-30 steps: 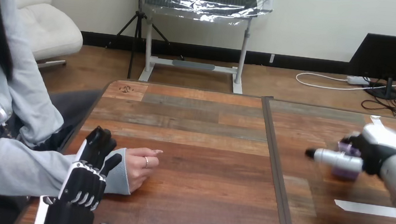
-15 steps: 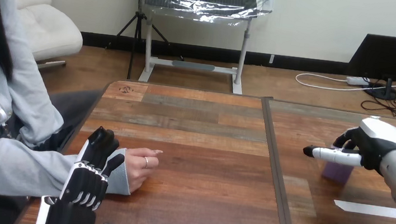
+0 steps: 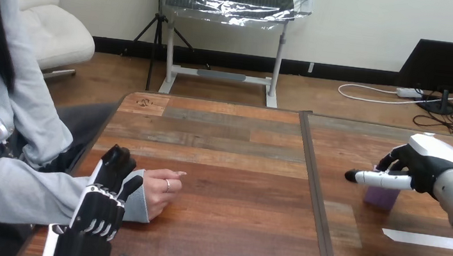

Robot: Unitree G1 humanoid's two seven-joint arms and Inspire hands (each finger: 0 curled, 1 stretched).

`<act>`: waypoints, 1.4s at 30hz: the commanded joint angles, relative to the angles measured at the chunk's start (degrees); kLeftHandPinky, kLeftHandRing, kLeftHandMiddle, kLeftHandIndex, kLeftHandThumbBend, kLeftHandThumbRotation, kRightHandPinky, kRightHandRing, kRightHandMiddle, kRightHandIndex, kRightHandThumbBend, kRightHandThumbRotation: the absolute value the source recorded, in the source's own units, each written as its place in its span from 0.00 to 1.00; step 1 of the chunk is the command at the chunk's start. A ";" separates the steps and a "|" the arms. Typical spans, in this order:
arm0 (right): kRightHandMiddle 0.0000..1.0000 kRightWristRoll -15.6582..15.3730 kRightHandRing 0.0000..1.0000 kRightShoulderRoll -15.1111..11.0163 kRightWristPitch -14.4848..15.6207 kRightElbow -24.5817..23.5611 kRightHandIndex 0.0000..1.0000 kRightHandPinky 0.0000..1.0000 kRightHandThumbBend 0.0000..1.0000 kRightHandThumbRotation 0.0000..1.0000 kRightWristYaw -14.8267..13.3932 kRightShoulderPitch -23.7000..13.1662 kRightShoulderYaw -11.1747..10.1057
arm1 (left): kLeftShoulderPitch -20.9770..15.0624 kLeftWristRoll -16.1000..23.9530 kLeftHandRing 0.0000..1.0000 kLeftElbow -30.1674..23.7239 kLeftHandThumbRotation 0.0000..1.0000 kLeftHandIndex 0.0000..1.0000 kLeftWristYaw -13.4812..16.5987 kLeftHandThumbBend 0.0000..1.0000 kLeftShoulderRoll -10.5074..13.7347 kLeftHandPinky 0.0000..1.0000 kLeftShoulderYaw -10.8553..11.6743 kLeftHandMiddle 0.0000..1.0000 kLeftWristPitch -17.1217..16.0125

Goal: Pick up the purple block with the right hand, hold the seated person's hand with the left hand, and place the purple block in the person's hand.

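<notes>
Fingers of my left hand (image 3: pixel 98 207) are open beside the person's wrist (image 3: pixel 137 201), not holding it. It is not steadying the receiving hand. The person's hand (image 3: pixel 162 188) rests on the table (image 3: pixel 231 231), loosely closed and not yet turned palm-up.

My right hand (image 3: pixel 425 167) is well apart from it, over the table's right half. One finger points straight left. The others and the thumb curl down onto the top of the purple block (image 3: pixel 381 197), which sits below them. The contact is partly hidden, so the grip appears sound, but I cannot confirm that the block is clear of the table. Gripping from the top leaves the underside free for setting into a palm.

Compared with half a second ago, the right hand and block have shifted slightly left. The left hand and the person's hand are unchanged.
</notes>
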 commanded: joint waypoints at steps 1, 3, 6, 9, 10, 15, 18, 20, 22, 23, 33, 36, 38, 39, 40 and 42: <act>0.78 1.11 0.75 2.33 -0.98 1.14 0.79 0.71 0.80 0.74 3.07 3.31 -0.08 | -2.00 0.06 0.95 -2.19 0.72 0.93 -0.16 0.99 -0.32 0.90 -1.10 0.95 -0.32; 0.78 1.27 0.75 2.26 -1.08 1.13 0.79 0.71 0.83 0.72 3.08 3.47 -0.16 | -2.03 -0.04 0.95 -2.19 0.72 0.93 -0.13 0.98 -0.31 0.91 -1.17 0.95 -0.39; 0.77 1.35 0.75 2.11 -1.35 1.04 0.79 0.71 0.86 0.66 2.87 3.70 0.05 | -2.07 -0.03 0.96 -2.18 0.72 0.93 -0.05 0.98 -0.20 0.92 -1.23 0.95 -0.48; 0.76 1.48 0.74 1.93 -1.70 0.94 0.79 0.71 0.88 0.63 2.48 4.02 0.17 | -2.13 -0.10 0.96 -2.09 0.72 0.93 -0.13 0.97 0.05 0.92 -1.37 0.95 -0.63; 0.76 1.59 0.74 1.86 -1.82 0.88 0.79 0.71 0.89 0.62 2.38 4.15 0.12 | -2.10 -0.25 0.96 -2.15 0.72 0.93 -0.20 0.97 0.10 0.92 -1.48 0.95 -0.59; 0.76 1.95 0.73 1.74 -2.19 0.67 0.78 0.70 0.92 0.56 1.92 4.37 0.05 | -1.96 -0.57 0.96 -2.41 0.72 0.94 -0.16 0.98 0.28 0.93 -1.60 0.96 -0.27; 0.75 2.19 0.72 1.58 -2.59 0.54 0.77 0.70 0.92 0.54 1.36 4.61 -0.04 | -1.90 -0.58 0.97 -2.41 0.71 0.94 -0.12 0.99 0.35 0.93 -1.59 0.96 -0.22; 0.74 2.49 0.71 1.52 -2.86 0.41 0.77 0.69 0.92 0.54 1.23 4.67 -0.25 | -1.87 -0.81 0.97 -2.51 0.71 0.94 -0.31 0.99 0.53 0.93 -1.71 0.96 -0.12; 0.73 2.80 0.71 1.47 -3.10 0.29 0.76 0.68 0.91 0.53 1.16 4.70 -0.48 | -1.92 -0.95 0.97 -2.46 0.71 0.94 -0.46 0.99 0.65 0.93 -1.76 0.96 -0.26; 0.72 2.94 0.70 1.46 -3.21 0.24 0.76 0.68 0.90 0.53 1.14 4.71 -0.59 | -1.98 -0.99 0.96 -2.38 0.71 0.94 -0.51 0.99 0.69 0.92 -1.76 0.96 -0.39; 0.67 4.15 0.65 1.10 -5.31 -0.51 0.72 0.65 0.84 0.57 0.42 4.91 -1.50 | -2.43 -0.44 0.96 -1.97 0.72 0.95 -0.30 0.99 0.98 0.91 -1.43 0.97 -0.88; 0.68 4.54 0.66 0.99 -5.73 -0.85 0.72 0.64 0.82 0.57 0.97 4.69 -1.65 | -2.62 -1.09 0.97 -2.04 0.72 0.95 -0.64 0.99 1.00 0.91 -1.72 0.97 -0.59; 0.68 4.92 0.66 0.91 -5.93 -1.12 0.72 0.64 0.81 0.57 1.40 4.54 -1.87 | -2.80 -1.10 0.97 -1.94 0.71 0.95 -0.59 0.99 0.91 0.91 -1.65 0.97 -0.70; 0.69 5.02 0.66 0.89 -5.97 -1.19 0.72 0.64 0.81 0.57 1.52 4.51 -1.93 | -2.86 -1.10 0.97 -1.91 0.71 0.95 -0.58 0.99 0.89 0.91 -1.62 0.97 -0.73; 0.69 5.15 0.67 0.83 -6.01 -1.34 0.71 0.64 0.80 0.57 1.78 4.40 -2.01 | -2.89 -1.04 0.97 -1.92 0.71 0.95 -0.56 0.99 0.88 0.91 -1.60 0.97 -0.71; 0.70 5.28 0.67 0.77 -6.03 -1.51 0.71 0.64 0.80 0.57 2.06 4.29 -2.06 | -2.92 -0.99 0.97 -1.93 0.70 0.95 -0.56 0.99 0.90 0.92 -1.58 0.97 -0.65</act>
